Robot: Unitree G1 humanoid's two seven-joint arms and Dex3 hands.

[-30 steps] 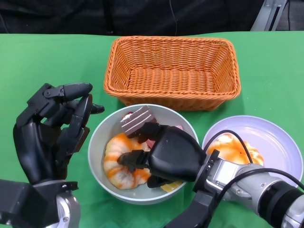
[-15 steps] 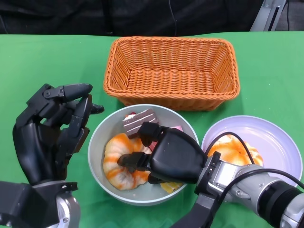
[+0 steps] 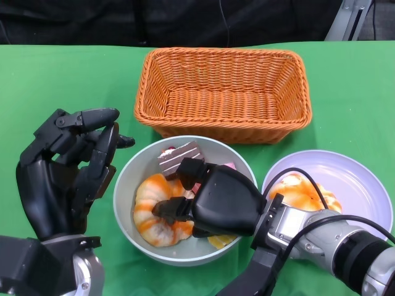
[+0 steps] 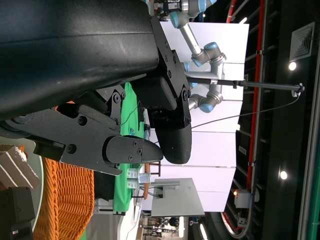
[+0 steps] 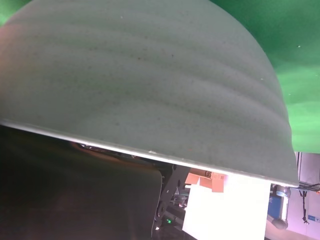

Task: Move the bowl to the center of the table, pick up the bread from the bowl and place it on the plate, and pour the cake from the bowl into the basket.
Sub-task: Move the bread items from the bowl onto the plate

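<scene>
**Right hand down in the bowl on the bread**

From my seat, taking the bowl as the mark and reading across from the left: my left hand stood upright just left of the bowl, apart from its rim, palm turned toward it. Its fingers were curled loosely forward at the top with nothing between them; I saw no contact with the bowl or anything else. In the left wrist view the same fingers hung in free air, with a corner of the cake and the basket weave behind them.

The bowl itself sat on the green cloth just in front of the basket, near its front wall. Inside it, the bread lay against the left side, a curved orange-glazed loaf whose long axis ran from the far side of the bowl toward the near side. The cake, a brown layered slice, lay at the far side of the bowl with its long edge slanting up to the right.

My right hand reached into the bowl from the right, its fingers lying on the bread. Whether they had closed on it I could not tell. The right wrist view showed mostly the bowl's outer wall.

Right of the bowl, the plate carried another glazed bread, partly hidden by my right forearm.
</scene>
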